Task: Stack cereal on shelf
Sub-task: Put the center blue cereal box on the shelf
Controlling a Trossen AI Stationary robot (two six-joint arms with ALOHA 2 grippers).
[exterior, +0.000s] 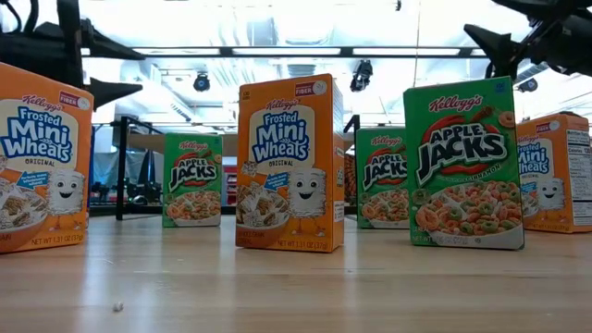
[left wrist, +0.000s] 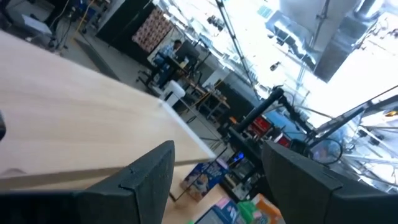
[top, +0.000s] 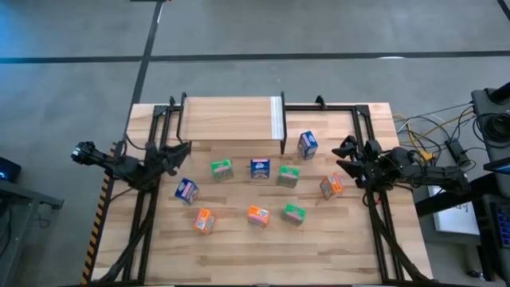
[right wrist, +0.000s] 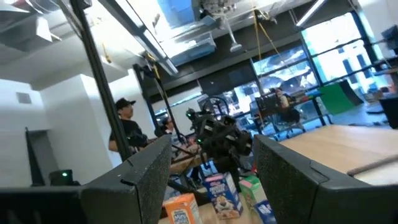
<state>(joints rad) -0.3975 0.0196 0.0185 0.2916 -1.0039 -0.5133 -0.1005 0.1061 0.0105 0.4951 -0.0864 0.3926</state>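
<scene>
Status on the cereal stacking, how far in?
Nothing is done yet: the shelf has no boxes on it. Nothing is in hand: the left gripper and right gripper are both open and hold nothing, at the table's sides. All nine cereal boxes still stand on the table, waiting to be stacked.

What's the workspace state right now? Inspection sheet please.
Surface: wooden table, bare at the front.
Job's things: nine cereal boxes loose on the table, three green, three blue, three orange; one blue box stands beside the shelf's pale end. Shelf at the back carries no boxes.
Clutter: nothing seen.
Hands: left hand open at the table's left edge, empty; right hand open at the right edge, empty, near an orange box.
Cables: loose bundle off the table's right side.
Surroundings: people at desks in the room behind.
</scene>
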